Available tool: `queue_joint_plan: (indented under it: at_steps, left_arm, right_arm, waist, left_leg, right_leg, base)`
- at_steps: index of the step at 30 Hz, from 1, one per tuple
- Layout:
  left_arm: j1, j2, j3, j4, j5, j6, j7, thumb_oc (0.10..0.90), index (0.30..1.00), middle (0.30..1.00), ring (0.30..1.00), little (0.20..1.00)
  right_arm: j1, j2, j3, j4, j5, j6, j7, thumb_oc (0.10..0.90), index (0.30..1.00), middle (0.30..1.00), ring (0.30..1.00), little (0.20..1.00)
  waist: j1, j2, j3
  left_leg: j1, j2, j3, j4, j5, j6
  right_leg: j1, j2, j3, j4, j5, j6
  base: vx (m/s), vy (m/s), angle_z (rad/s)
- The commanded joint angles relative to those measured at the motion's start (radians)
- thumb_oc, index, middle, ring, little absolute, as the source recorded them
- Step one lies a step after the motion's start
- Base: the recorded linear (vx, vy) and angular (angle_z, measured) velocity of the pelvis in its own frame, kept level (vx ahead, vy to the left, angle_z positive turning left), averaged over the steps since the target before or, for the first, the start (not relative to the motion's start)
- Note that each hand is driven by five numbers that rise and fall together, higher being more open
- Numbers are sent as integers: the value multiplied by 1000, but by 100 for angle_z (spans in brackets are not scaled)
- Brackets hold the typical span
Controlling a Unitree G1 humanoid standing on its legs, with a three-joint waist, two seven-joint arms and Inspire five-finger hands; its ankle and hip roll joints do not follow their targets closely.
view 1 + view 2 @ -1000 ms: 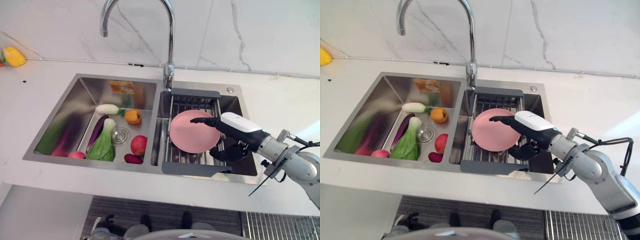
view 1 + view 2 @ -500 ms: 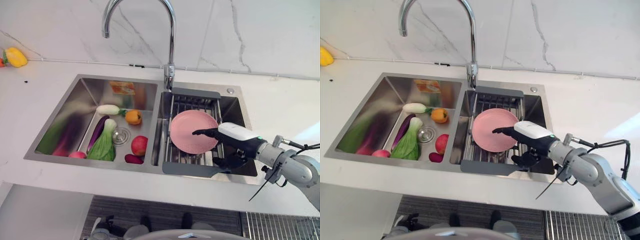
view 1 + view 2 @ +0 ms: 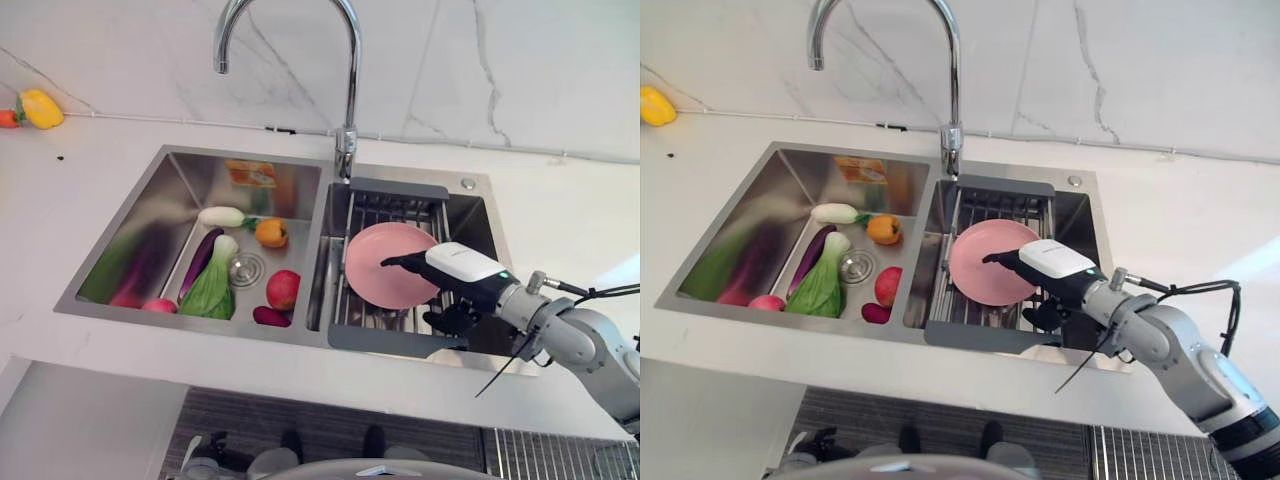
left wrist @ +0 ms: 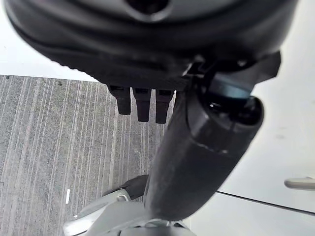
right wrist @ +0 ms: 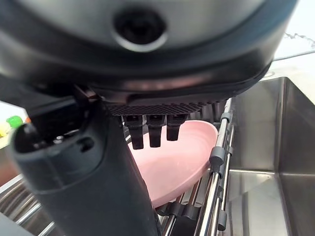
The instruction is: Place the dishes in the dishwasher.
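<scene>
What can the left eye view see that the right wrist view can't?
The left eye view alone shows the tap, and it shows clearly the vegetables in the left basin, such as the leafy green and the red apple, and a yellow pepper on the counter. The right wrist view alone gives a close look along the right hand. Both show the pink plate on the drying rack.

There was one pink plate (image 3: 387, 263) in one drying rack (image 3: 385, 335). One faucet (image 3: 343, 80) stood over a double sink (image 3: 160, 190) holding seven vegetables and fruits. One yellow pepper (image 3: 42, 108) lay on the bench (image 3: 90, 150).
</scene>
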State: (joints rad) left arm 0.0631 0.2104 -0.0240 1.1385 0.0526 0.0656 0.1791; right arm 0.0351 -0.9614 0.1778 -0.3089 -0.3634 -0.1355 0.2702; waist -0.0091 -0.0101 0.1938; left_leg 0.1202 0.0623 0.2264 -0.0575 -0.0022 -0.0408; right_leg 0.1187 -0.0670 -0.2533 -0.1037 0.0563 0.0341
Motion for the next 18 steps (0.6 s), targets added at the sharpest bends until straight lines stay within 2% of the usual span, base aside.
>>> queue_joint_plan:
  at_steps: [1,2,4,9,13,18]
  left_arm:
    - [-32,2,-53,63,38,-11,32,800,900,900,900,900]
    - [-32,2,-53,63,38,-11,32,800,900,900,900,900]
    - [-34,-5,-57,63,46,-4,48,800,900,900,900,900]
    - [-36,-17,-67,60,53,-5,73,800,900,900,900,900]
    - [-35,-22,-69,61,55,-4,82,800,900,900,900,900]
    - [-31,-30,-73,60,56,-5,110,800,900,900,900,900]
  right_arm:
    - [-76,-11,-50,-72,-78,-46,-151,800,900,900,900,900]
    - [-76,-11,-50,-72,-78,-46,-151,800,900,900,900,900]
    - [-81,41,-65,-62,-165,-35,-224,800,900,900,900,900]
    - [-61,136,-93,-52,-258,-20,-336,800,900,900,900,900]
    - [-47,180,-101,-54,-287,-15,-376,800,900,900,900,900]
    - [-15,262,-123,-51,-303,-2,-479,800,900,900,900,900]
  waist:
    - [8,3,-28]
    - [8,3,-28]
    - [8,5,-26]
    - [6,9,-22]
    - [5,10,-19]
    - [1,12,-18]
  left_leg:
    - [-20,158,-53,-30,25,-125]
    - [-20,158,-53,-30,25,-125]
    - [-18,156,-54,-30,23,-124]
    - [-18,155,-55,-30,22,-121]
    - [-18,156,-56,-30,22,-120]
    - [-18,158,-57,-30,22,-120]
  right_leg:
    - [44,-193,-68,16,-67,156]
    - [44,-193,-68,16,-67,156]
    - [47,-192,-71,16,-68,155]
    - [49,-193,-72,16,-70,156]
    - [51,-193,-73,16,-71,155]
    - [52,-192,-74,16,-73,156]
  base:
    - [0,0,0]
    - [0,0,0]
    - [0,0,0]
    - [0,0,0]
    - [0,0,0]
    - [1,0,1]
